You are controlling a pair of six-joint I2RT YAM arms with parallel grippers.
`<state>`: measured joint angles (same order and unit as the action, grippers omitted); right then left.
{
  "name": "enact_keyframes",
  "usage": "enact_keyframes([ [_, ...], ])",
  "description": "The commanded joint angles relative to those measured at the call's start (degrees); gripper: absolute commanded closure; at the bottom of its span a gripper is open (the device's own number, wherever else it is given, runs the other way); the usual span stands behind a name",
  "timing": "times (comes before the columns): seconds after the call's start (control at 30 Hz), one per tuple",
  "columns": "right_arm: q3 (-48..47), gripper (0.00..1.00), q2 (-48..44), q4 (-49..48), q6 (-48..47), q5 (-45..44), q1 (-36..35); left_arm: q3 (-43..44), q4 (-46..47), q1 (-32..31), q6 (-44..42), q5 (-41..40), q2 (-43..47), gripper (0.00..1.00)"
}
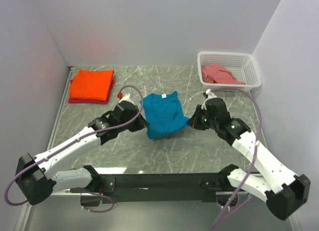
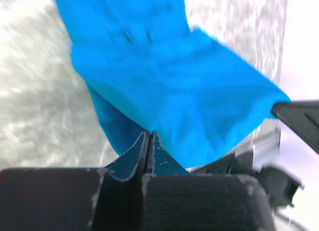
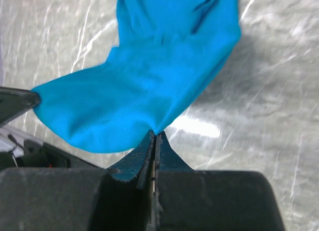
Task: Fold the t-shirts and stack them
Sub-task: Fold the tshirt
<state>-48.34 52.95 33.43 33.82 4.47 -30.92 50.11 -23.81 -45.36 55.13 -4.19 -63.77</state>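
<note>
The teal-blue t-shirt [image 1: 163, 114] lies mid-table, its near edge lifted off the surface between both arms. My left gripper [image 1: 144, 123] is shut on its near-left corner; the left wrist view shows the cloth [image 2: 169, 86] pinched at the closed fingertips [image 2: 149, 134]. My right gripper [image 1: 191, 122] is shut on its near-right corner, and the right wrist view shows the cloth [image 3: 144, 86] pinched at the closed fingertips [image 3: 155, 134]. A folded bright orange t-shirt [image 1: 91, 84] lies on a magenta one [image 1: 82, 100] at the far left. A salmon-pink t-shirt [image 1: 221, 74] sits in the basket.
The white lattice basket [image 1: 251, 67] stands at the far right corner against the wall. Grey walls close the table at the left, back and right. The black mounting bar [image 1: 159, 181] runs along the near edge.
</note>
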Motion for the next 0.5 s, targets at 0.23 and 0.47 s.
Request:
enact_keyframes([
  [0.23, -14.2, 1.0, 14.8, -5.0, -5.7, 4.6, 8.5, 12.3, 1.1, 8.6, -2.7, -8.1, -9.9, 0.99],
  [0.47, -21.0, 1.0, 23.7, -4.8, -7.9, 8.4, 12.3, 17.8, 2.4, 12.8, -4.5, -7.2, -16.0, 0.99],
])
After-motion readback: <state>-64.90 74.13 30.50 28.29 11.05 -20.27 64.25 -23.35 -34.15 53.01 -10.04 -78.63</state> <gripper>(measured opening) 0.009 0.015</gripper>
